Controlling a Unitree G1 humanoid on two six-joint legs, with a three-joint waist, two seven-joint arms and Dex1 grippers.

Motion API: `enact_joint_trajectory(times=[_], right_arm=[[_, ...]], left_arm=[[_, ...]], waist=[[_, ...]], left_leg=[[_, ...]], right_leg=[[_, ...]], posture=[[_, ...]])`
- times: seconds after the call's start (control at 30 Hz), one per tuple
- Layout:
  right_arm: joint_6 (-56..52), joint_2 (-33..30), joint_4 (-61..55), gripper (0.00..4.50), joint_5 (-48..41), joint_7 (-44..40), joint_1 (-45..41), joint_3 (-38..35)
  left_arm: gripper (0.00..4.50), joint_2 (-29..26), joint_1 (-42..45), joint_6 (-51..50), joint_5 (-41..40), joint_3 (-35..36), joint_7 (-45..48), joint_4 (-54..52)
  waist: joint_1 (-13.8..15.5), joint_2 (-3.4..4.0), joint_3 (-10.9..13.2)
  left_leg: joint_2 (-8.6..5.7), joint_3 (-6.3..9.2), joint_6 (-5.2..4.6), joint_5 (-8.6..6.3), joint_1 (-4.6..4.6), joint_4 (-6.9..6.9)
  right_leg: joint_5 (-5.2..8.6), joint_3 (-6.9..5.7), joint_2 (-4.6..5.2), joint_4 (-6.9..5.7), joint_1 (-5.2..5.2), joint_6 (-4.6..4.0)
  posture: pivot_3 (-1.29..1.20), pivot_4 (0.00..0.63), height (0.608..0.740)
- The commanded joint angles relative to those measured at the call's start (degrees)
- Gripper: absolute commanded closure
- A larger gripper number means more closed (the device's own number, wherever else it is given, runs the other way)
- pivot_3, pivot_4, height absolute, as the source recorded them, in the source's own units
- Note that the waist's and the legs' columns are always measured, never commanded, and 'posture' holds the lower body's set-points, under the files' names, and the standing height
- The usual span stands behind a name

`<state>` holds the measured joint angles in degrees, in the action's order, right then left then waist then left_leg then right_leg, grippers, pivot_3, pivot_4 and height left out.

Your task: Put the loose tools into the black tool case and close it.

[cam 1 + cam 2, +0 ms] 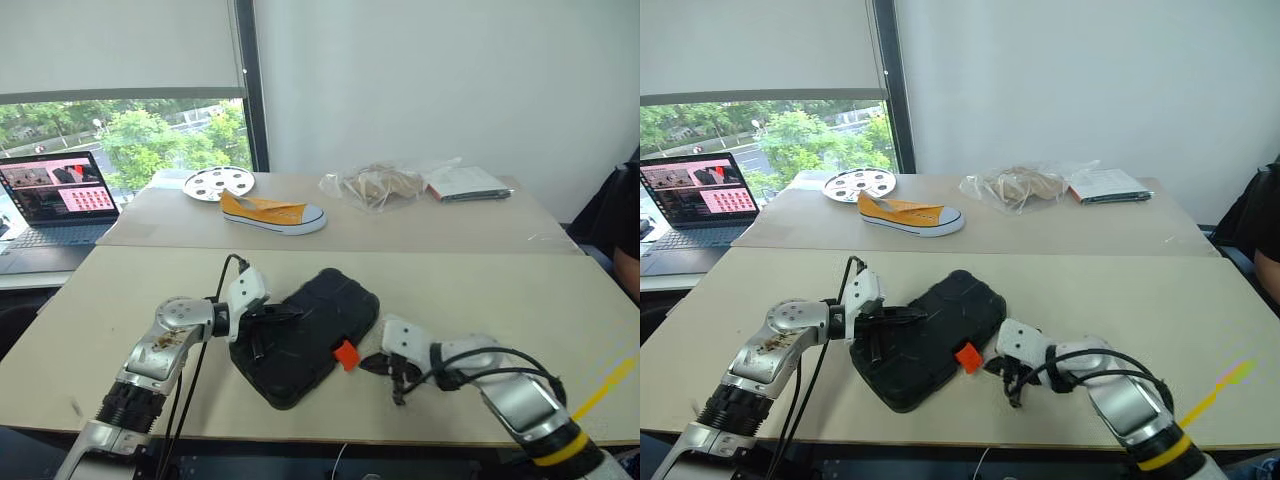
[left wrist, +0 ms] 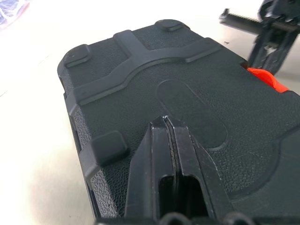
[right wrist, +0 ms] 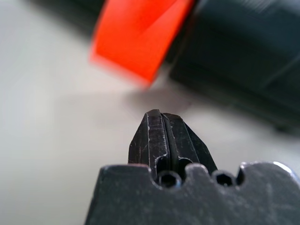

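Closed tool case on a bench, with two robot grippers set at its sides.

A pale bench (image 1: 480, 290) is seen carrying the black tool case (image 1: 310, 335), lid down, at about six o'clock of the head view. The left gripper (image 1: 262, 335), fingers pressed together and empty, is laid on the lid at nine o'clock. The right gripper (image 1: 392, 375), fingers likewise shut, is held just beside the orange latch (image 1: 346, 354) at three o'clock. The latch should probably be pushed squarely while the lid is pinned.
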<state>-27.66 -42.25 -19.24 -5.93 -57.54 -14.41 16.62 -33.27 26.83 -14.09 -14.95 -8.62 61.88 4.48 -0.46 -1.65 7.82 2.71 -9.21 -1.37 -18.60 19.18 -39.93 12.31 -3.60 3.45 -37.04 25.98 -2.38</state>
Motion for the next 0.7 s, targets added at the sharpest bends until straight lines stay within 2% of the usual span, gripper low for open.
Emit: enact_joint_trajectory(times=[0.03,0.23,0.7], right_arm=[[-0.6,-2.17,-5.83,4.5,-3.64,-2.36,1.06,-3.22],[-1.14,-0.74,-5.56,4.5,-3.58,-0.96,-1.07,-1.96],[-0.48,4.61,0.01,4.5,-2.18,-0.28,-8.42,2.98]], left_arm=[[4.49,0.01,-2.18,-0.71,2.3,-2.55,0.39,2.26],[4.49,0.17,-2.12,-0.69,2.63,-2.82,0.49,2.57],[4.49,0.05,-2.07,-1.17,2.96,-2.76,0.12,2.94]], waist=[[-0.03,0.0,0.0],[-0.12,0.0,0.0],[-0.16,0.01,0.0]], left_leg=[[0.0,0.0,0.0,0.0,0.0,0.0],[0.03,0.15,-0.26,-0.16,-0.12,0.09],[0.03,0.29,-0.13,-0.09,-0.14,0.08]], right_leg=[[0.0,0.0,0.0,0.0,-0.01,0.01],[0.08,0.01,0.01,0.12,-0.57,0.13],[0.08,-0.07,0.03,0.26,-0.72,0.12]], posture=[[0.0,0.15,0.74],[0.0,0.15,0.74],[0.0,0.15,0.74]])
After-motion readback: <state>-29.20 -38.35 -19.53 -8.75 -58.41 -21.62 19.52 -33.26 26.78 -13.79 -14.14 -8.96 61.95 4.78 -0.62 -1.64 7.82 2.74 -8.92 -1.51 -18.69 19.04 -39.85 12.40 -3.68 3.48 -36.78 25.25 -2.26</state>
